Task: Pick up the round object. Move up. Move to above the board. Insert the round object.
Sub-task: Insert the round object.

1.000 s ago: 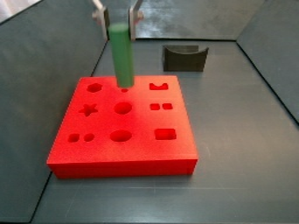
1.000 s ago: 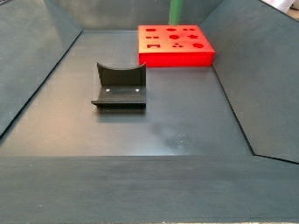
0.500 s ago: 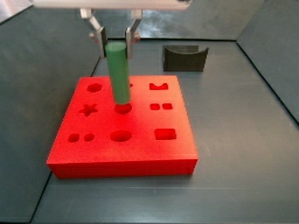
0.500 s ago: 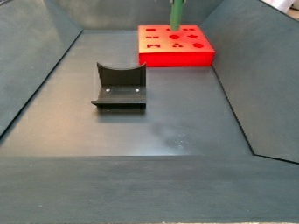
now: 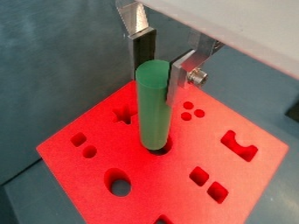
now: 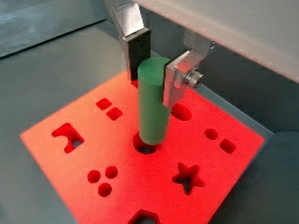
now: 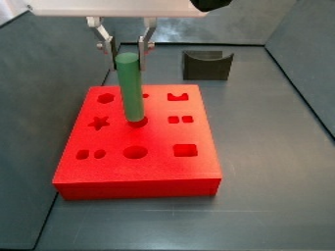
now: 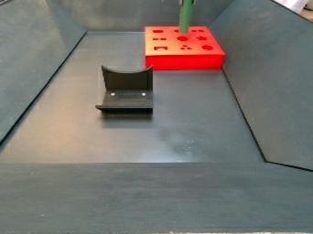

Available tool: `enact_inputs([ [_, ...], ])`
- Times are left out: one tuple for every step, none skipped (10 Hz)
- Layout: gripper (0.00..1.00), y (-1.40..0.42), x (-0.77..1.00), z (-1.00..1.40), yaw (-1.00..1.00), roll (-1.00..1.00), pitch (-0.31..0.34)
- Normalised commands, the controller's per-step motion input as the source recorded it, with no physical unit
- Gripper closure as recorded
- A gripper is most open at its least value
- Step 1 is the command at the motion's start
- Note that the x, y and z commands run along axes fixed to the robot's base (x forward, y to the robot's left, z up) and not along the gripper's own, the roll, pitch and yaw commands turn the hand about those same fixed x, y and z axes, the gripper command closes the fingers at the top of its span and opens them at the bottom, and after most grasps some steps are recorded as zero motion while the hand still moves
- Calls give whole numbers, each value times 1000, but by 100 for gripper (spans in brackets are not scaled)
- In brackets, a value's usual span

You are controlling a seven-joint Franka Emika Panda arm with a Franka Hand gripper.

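Both wrist views look down the gripper [image 5: 159,54] and show what the side views don't: the two silver fingers [image 6: 132,39] stand either side of the top of the round object [image 5: 152,105], dark pads gripping its sides. Those views also show the peg's lower end just above a round hole near the middle of the board [image 5: 93,171], w/ star, square, oval and small round cut-outs around it.

A side view [image 7: 129,88] gives the wider scene: gripper [image 7: 121,41] above the board [image 7: 92,176], peg held above a circular hole in the middle row, fingers reaching only its top part. Far right of the board, well apart, stands a dark block w/ a curved notch [image 7: 207,65]. The other side cam, set further back, shows just a strip of green [image 8: 186,15] rising out of frame from the red board [image 8: 184,57] at the far end of the grey floor – gripper itself not seen there. Nearer and left of it is the fixture [image 8: 124,90], well apart from the board.

Nothing stands betw. peg and board; all holes empty.

Peg's long axis is about vertical, top end up betw. the fingers, bottom end just above the hole.
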Motion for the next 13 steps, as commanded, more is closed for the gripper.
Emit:
enact_inputs([
  [100, 0, 0, 0, 0, 9, 0],
  [100, 0, -14, -74, 57, 124, 0],
  [100, 0, -23, -106, 89, 154, 0],
  [100, 0, 0, -14, 20, 30, 0],
  [100, 0, 0, -20, 0, 0, 0],
  [100, 0, 0, -40, 0, 0, -1],
  [100, 0, 0, -57, 0, 0, -7],
  [100, 0, 0, -77, 0, 0, -14],
  [100, 0, 0, -91, 0, 0, -20],
  [100, 0, 0, -94, 0, 0, -13],
  [100, 0, 0, -100, 0, 0, -10],
  [100, 0, 0, -106, 0, 0, -9],
  [100, 0, 0, -117, 0, 0, -14],
])
